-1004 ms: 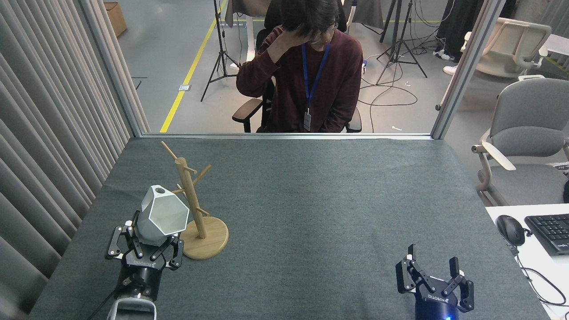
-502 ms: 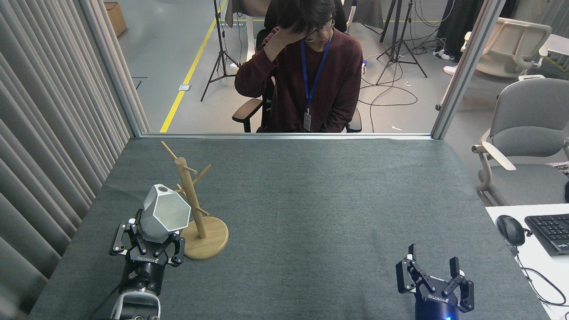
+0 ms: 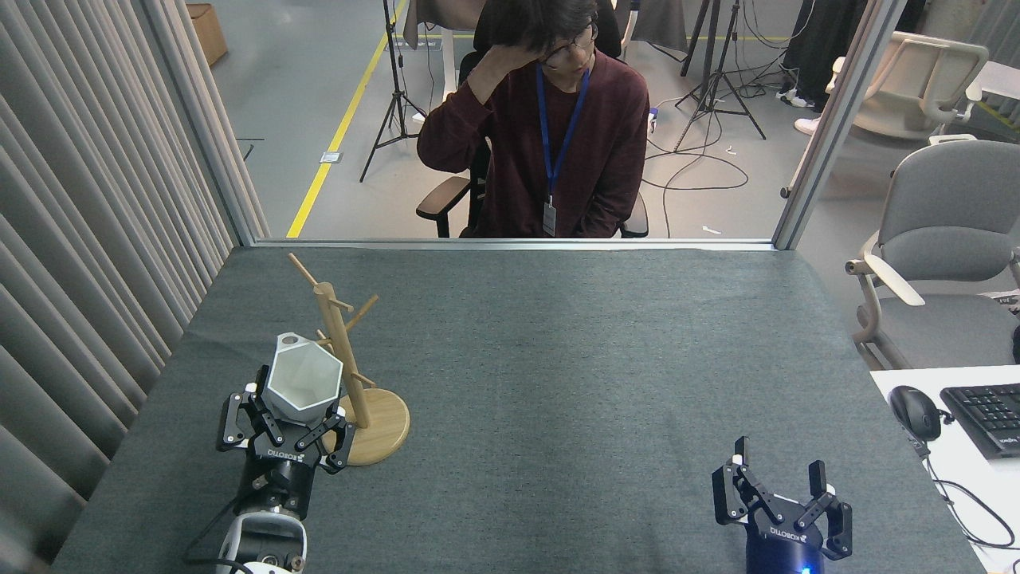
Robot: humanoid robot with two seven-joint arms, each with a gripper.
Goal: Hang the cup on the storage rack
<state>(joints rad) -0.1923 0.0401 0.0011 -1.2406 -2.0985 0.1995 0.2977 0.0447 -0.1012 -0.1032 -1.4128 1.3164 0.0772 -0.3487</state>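
Fingers [image 3: 323, 426] of the left tool [image 3: 287, 434] are pinching the white faceted cup [image 3: 303, 383], holding it just beside the wooden mug tree [image 3: 343, 359] standing on the grey table [image 3: 598, 359]. Its loop tab [image 3: 292, 341] is sitting near the post. The right tool [image 3: 777, 498] is resting spread apart, holding nothing.

Two black linkage grippers, white logo text, silver screws, left arm [image 3: 263, 542] w/ white collar, black cable
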